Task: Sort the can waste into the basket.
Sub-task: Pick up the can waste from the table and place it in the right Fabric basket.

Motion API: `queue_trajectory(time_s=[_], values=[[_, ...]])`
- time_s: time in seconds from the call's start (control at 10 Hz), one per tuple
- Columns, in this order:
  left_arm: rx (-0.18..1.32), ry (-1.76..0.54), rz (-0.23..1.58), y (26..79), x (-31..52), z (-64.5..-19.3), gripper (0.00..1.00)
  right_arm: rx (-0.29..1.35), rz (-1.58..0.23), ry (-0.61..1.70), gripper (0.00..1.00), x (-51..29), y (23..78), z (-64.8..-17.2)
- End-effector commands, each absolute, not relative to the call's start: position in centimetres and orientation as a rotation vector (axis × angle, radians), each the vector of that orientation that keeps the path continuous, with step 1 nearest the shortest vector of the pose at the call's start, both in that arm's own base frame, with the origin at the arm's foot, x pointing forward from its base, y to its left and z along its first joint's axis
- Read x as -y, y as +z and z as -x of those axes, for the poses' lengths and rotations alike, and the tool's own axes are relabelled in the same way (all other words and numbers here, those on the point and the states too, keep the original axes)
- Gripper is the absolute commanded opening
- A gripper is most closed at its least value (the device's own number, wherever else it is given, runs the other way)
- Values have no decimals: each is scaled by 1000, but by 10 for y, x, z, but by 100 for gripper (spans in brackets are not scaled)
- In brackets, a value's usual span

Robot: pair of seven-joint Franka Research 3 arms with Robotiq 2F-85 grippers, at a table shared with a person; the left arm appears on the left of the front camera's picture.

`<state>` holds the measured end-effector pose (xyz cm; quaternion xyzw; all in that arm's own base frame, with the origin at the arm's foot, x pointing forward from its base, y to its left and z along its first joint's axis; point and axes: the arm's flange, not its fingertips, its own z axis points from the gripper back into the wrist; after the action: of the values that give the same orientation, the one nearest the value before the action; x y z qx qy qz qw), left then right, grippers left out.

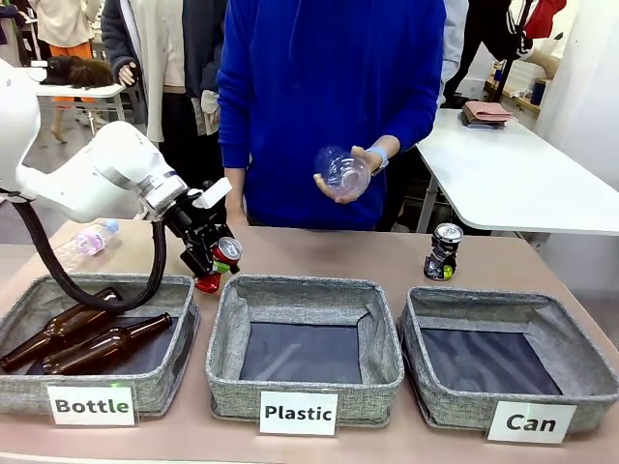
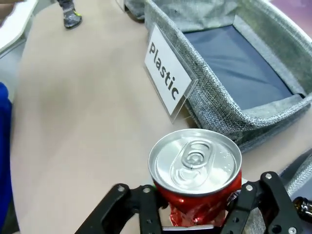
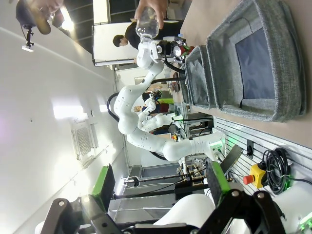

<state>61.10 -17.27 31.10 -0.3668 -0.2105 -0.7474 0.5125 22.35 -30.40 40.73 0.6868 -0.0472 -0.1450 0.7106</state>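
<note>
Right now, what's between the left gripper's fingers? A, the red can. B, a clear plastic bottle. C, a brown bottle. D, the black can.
A: the left gripper is closed on the sides of the red can, while the black can stands on the table behind the Can basket.

Base of red can point(image 2: 195, 168) — behind jaws

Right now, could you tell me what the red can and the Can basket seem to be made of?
The red can looks like thin metal, probably aluminium: bright brushed silver top with a pull tab, glossy red wall creased by dents. The Can basket: matte grey woven fabric, coarse weave visible, with a dark smooth lining, likely cloth.
</note>
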Motion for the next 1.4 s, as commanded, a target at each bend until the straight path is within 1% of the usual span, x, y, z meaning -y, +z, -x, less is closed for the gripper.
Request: queue_trajectory(time_s=[0.0,0.2,0.3,0.4,0.5,0.6,0.7,0.8,0.9,1.0,1.1,1.2,1.3], values=[[666,-1725,874,343,133,-599,0,112,-1533,-311,100,304,409,-223],[810,-1638,804,388,70,-573,0,112,-1533,-311,100,304,409,-223],[805,-1598,740,408,36,-547,0,112,-1533,-311,100,304,409,-223],[731,-1643,846,421,12,-509,0,112,-1533,-311,100,304,409,-223],[764,-1686,899,427,2,-465,0,112,-1533,-311,100,304,409,-223],[779,-1720,899,424,5,-436,0,112,-1533,-311,100,304,409,-223],[828,-1721,875,420,11,-419,0,112,-1533,-311,100,304,409,-223],[836,-1749,836,417,20,-407,0,112,-1533,-311,100,304,409,-223],[857,-1746,765,420,35,-404,0,112,-1533,-311,100,304,409,-223],[892,-1781,786,430,49,-411,0,112,-1533,-311,100,304,409,-223],[885,-1836,834,444,70,-420,0,112,-1533,-311,100,304,409,-223],[862,-1876,800,453,89,-429,0,112,-1533,-311,100,304,409,-223],[817,-1900,804,461,97,-438,0,112,-1533,-311,100,304,409,-223]])
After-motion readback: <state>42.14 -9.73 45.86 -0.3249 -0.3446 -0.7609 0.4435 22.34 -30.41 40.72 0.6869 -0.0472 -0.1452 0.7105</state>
